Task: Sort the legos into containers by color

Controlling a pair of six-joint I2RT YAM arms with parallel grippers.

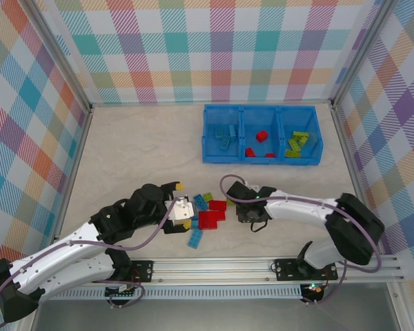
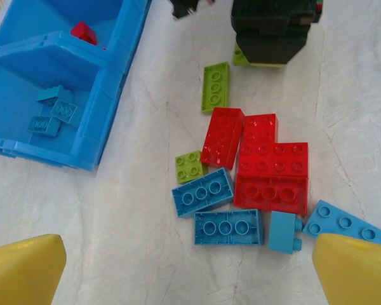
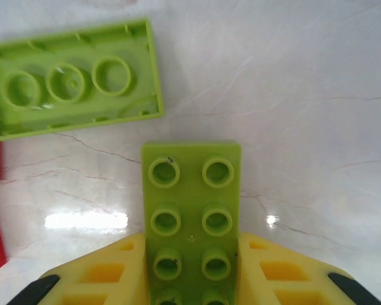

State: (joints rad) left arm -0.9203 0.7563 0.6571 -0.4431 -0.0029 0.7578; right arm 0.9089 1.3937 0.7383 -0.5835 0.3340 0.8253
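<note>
A robotics lab test cell: bright plaid panels (image 1: 214,48) on aluminium frame posts (image 1: 56,55) close in three sides of a pale marble-patterned desk (image 1: 145,152). A white left arm (image 1: 62,261) and right arm (image 1: 297,205) are bolted to a metal rail (image 1: 262,265) at its near edge.

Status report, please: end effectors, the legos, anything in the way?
Left end effector open, above loose legos. Right end effector shut on lime green brick. Second lime brick close beside, apart; mind it when lifting.

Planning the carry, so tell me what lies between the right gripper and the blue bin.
Bare table, seen in the top view: no bricks between the bin and the right gripper, closed on a lime brick.
</note>
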